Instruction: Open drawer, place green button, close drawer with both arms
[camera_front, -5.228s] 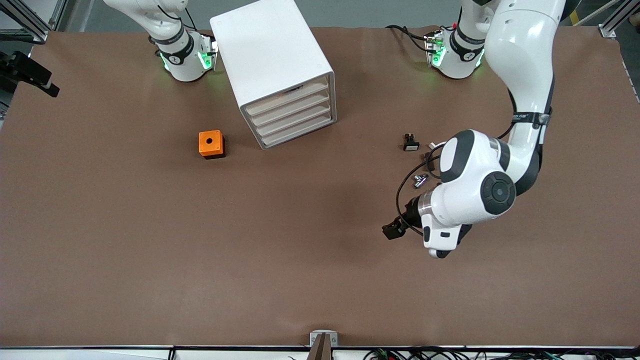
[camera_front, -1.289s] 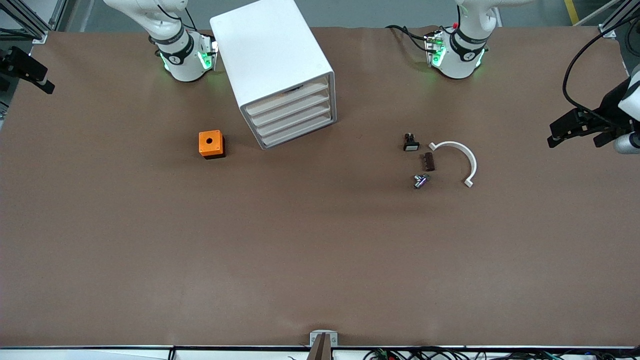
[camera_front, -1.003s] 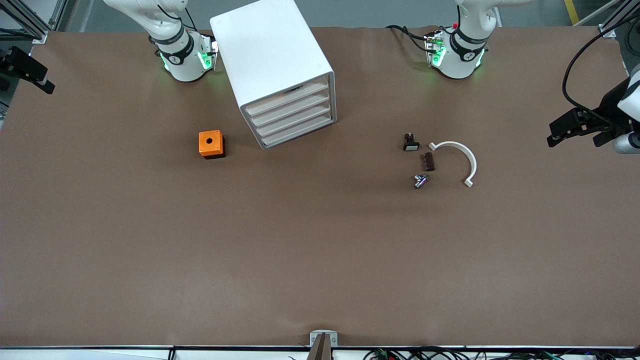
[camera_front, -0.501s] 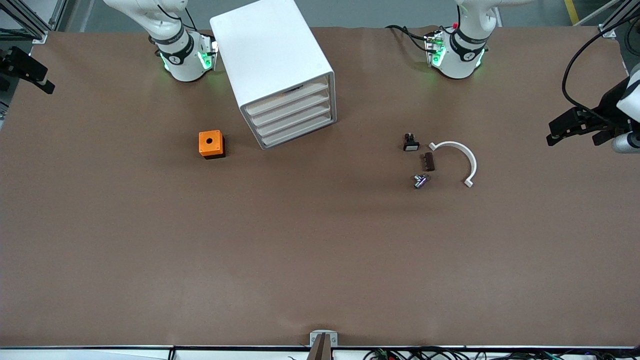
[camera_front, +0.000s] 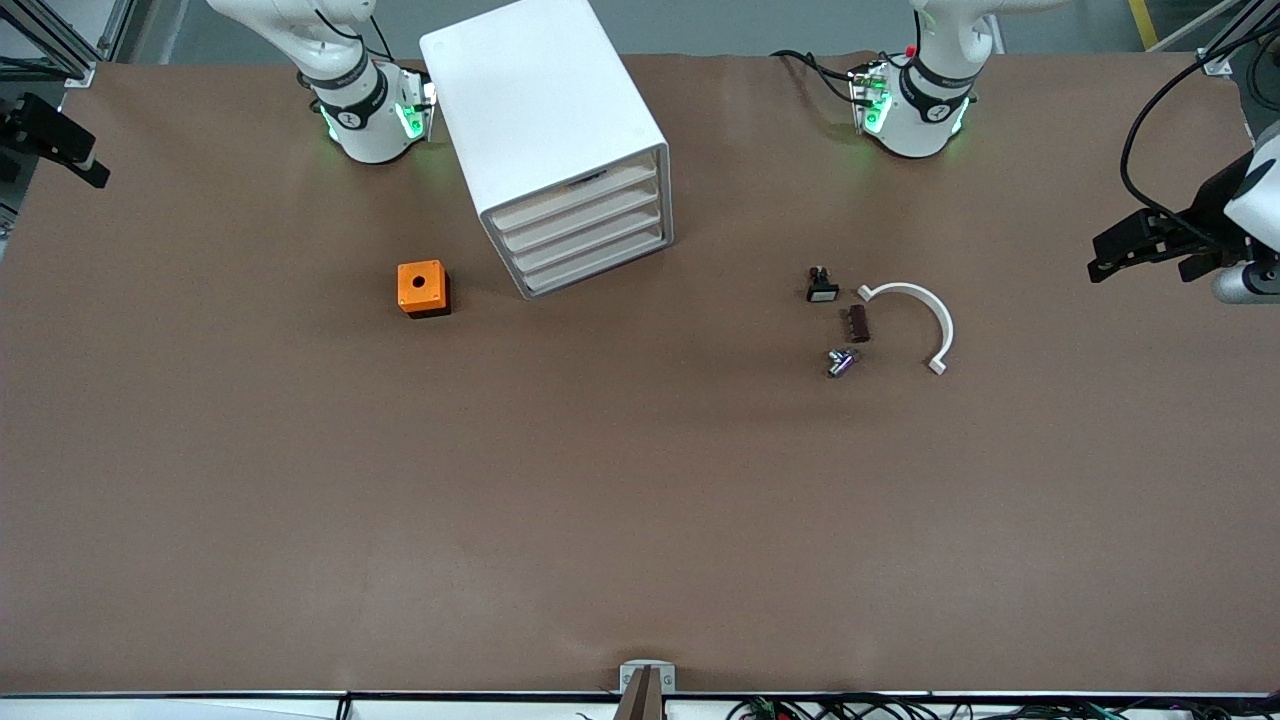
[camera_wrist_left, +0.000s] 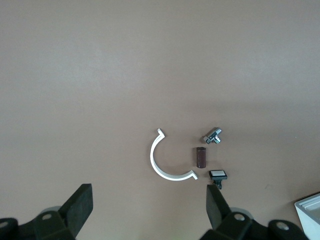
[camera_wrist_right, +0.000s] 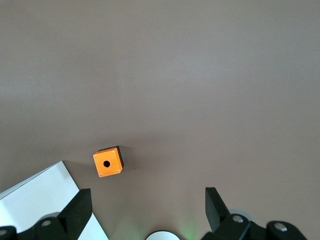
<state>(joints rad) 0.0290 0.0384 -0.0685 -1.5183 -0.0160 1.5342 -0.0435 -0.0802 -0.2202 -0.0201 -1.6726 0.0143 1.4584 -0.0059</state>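
Note:
The white cabinet stands between the arm bases, and its four beige drawer fronts are all pushed in. A thin dark slit shows at the top drawer. No button with a green cap is in view. My left gripper is open and empty, raised at the left arm's end of the table; in the left wrist view its fingers stand wide apart. My right gripper is open and empty, raised at the right arm's end; the right wrist view shows the same.
An orange cube with a hole sits beside the cabinet toward the right arm's end. Toward the left arm's end lie a small black part with a white face, a brown piece, a small metal part and a white curved piece.
Five seconds ago the left arm reached over the small parts; it now hangs at the table's end. In the last second its gripper only drifted slightly. The right arm has not moved.

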